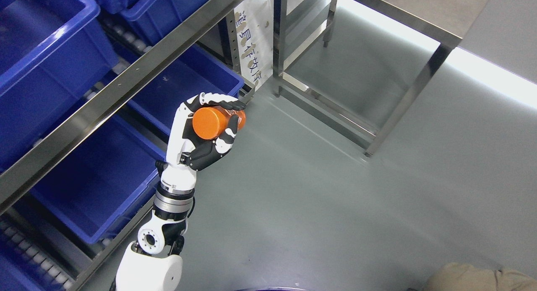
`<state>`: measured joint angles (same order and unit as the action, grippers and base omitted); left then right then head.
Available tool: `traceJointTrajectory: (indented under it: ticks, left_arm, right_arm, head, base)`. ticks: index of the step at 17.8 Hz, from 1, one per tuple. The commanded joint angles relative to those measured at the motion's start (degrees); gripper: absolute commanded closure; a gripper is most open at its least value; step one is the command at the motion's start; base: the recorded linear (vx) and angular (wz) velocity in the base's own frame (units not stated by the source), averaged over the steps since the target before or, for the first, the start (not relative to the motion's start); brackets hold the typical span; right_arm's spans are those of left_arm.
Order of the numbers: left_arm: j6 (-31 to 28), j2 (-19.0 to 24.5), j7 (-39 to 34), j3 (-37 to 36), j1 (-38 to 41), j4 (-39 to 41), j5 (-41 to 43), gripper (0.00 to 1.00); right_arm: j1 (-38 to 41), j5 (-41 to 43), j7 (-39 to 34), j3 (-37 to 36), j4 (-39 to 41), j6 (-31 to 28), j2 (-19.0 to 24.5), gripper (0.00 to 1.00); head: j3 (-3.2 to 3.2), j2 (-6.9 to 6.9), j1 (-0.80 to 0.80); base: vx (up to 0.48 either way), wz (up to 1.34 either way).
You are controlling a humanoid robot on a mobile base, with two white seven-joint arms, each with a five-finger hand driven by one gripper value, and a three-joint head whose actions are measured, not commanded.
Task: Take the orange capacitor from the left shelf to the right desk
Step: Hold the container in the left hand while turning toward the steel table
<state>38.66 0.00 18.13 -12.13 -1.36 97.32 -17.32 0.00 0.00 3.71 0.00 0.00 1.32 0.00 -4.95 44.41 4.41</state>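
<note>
On the left we see the shelf with its blue bins, and just clear of its front rail our left hand carries the orange capacitor over the floor, so we judge the pick done and the carry under way. The fingers are curled tight around it, thumb beneath. Next we must swing right and up to the desk, well apart.

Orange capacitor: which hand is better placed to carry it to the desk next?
Left. The left hand already grips the orange capacitor, clear of the blue bins; the right arm is out of view.
</note>
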Motion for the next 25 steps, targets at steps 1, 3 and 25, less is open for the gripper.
traceJointTrajectory:
  ticks: [1, 3, 25]
  left_arm:
    - [-0.2, 1.0, 0.0, -0.7, -1.4, -0.6, 0.0, 0.96]
    - [-0.4, 1.0, 0.0, -1.0, -1.5, -0.6, 0.0, 0.96]
    - [-7.2, 1.0, -0.2, -14.0, -9.6, -2.4, 1.1, 0.96]
  right_arm:
    - [1.2, -0.4, 0.0, -0.7, 1.0, 0.0, -1.0, 0.0]
    - [1.2, -0.4, 0.0, -0.7, 1.0, 0.0, -1.0, 0.0]
    - [1.2, -0.4, 0.0, -0.7, 1.0, 0.0, -1.0, 0.0]
  head:
    - [0.0, 0.0, 0.0]
    - [0.0, 0.0, 0.0]
    - [0.0, 0.01, 0.0]
  base:
    - [0.078, -0.46]
    - [0.103, -0.4]
    - [0.22, -0.11]
